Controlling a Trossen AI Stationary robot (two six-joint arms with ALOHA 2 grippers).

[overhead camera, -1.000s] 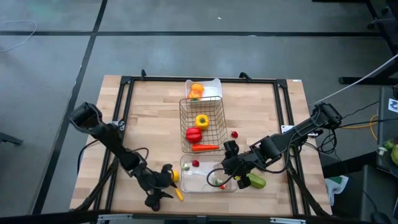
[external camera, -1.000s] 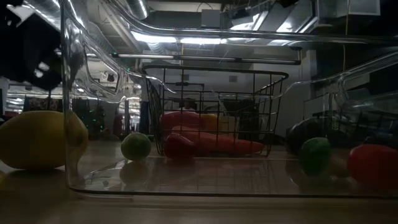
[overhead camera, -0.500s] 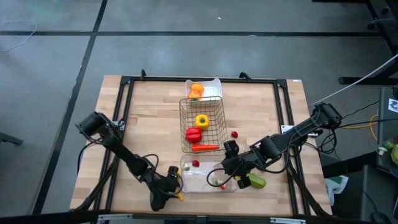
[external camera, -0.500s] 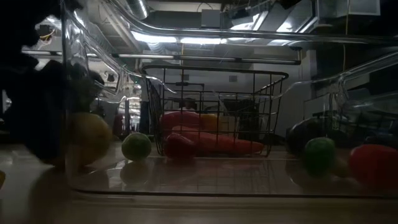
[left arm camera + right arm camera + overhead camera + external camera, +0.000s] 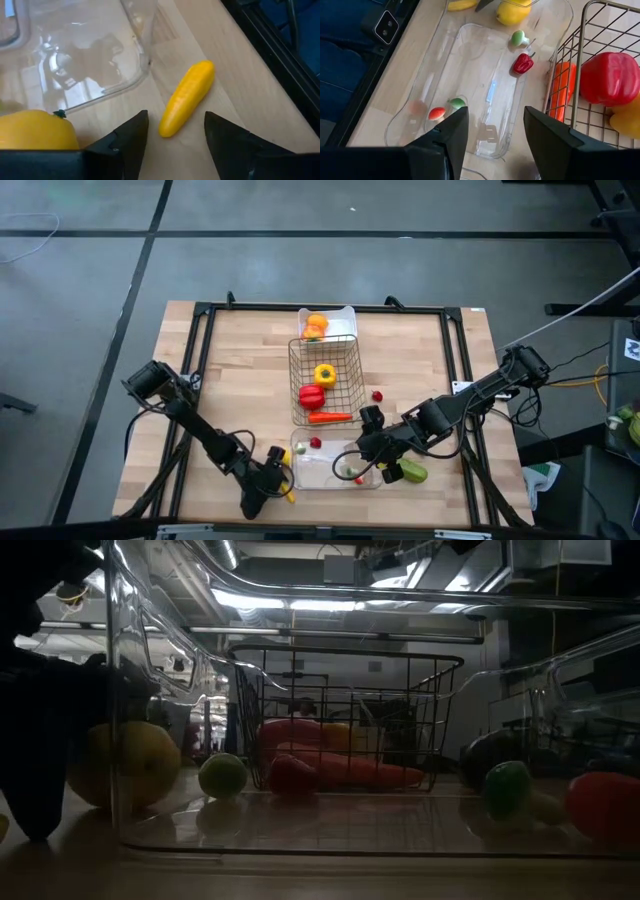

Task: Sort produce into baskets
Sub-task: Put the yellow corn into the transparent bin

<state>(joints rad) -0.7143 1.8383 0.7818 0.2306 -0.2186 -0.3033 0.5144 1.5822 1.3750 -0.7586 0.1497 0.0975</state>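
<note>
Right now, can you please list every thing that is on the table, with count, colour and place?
wire basket: one, metal, table centre
red pepper: one, in the wire basket
yellow pepper: one, in the wire basket
carrot: one, orange, in the wire basket
white tray: one, behind the wire basket, holding orange produce
clear tray: one, front of the table, holding small red and green pieces
lemon: one, yellow, beside the clear tray
long yellow vegetable: one, on the wood by the clear tray's corner
left gripper: fingers open around the long yellow vegetable
right gripper: fingers open, over the clear tray

lemon [image 5: 125, 762] behind clear tray wall [image 5: 115, 690] | wire basket [image 5: 345, 715] beyond
</note>
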